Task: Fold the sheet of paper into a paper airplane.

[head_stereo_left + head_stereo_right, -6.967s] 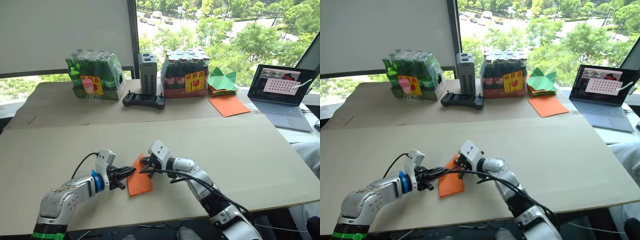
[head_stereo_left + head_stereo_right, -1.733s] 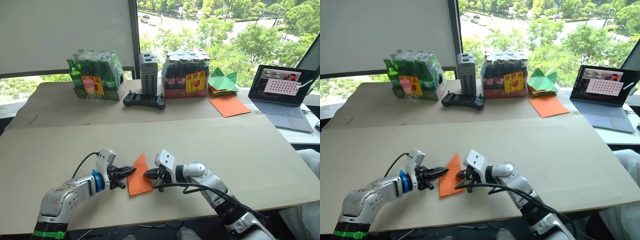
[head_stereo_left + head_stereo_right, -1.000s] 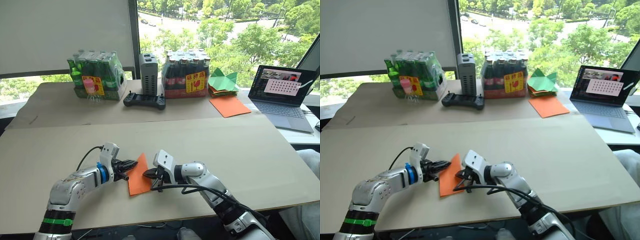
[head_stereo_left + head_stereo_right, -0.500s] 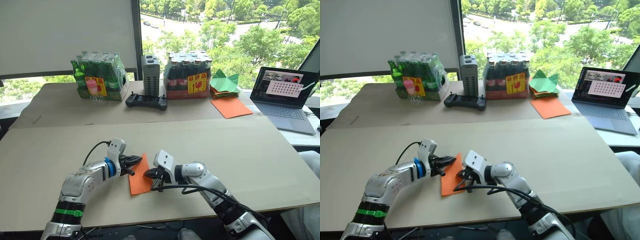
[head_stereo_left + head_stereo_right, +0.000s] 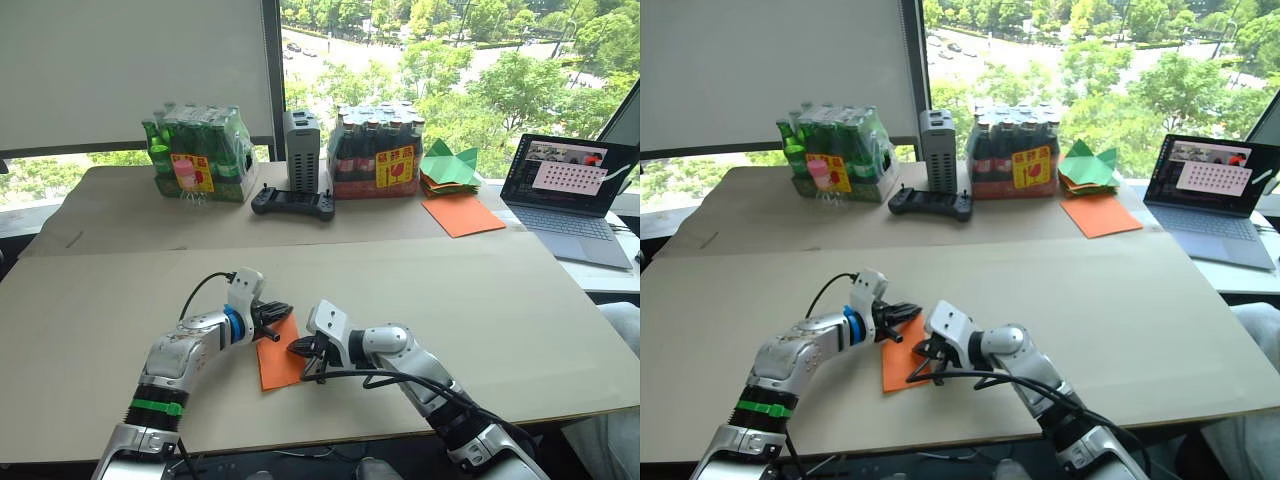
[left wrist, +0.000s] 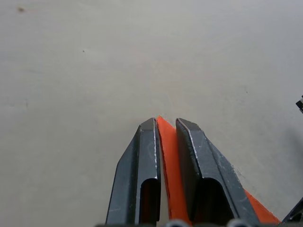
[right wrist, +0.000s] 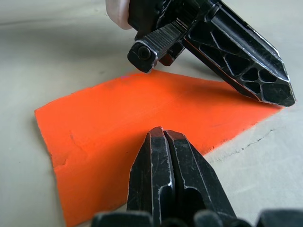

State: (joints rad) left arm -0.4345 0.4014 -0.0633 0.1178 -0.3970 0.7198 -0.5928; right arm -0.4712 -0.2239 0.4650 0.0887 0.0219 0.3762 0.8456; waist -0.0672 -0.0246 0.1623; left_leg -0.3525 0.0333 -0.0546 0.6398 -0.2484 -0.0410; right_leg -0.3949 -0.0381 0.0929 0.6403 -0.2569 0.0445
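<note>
The left end effector (image 5: 281, 311) is partly open around the edge of the sheet of paper (image 5: 279, 358); the right end effector (image 5: 298, 348), closed, presses it. Pulling could tear it.

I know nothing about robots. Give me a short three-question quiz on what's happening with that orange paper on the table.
1. True or false: the sheet of paper lies between the left gripper and the right gripper.
2. What is the left gripper partly open around?
A. the game controller
B. a pointed edge of the sheet of paper
C. nothing
3. Fill in: the right gripper's fingers are pressed ____, tips over the sheet.

Key: 1 true; 2 B; 3 together
</note>
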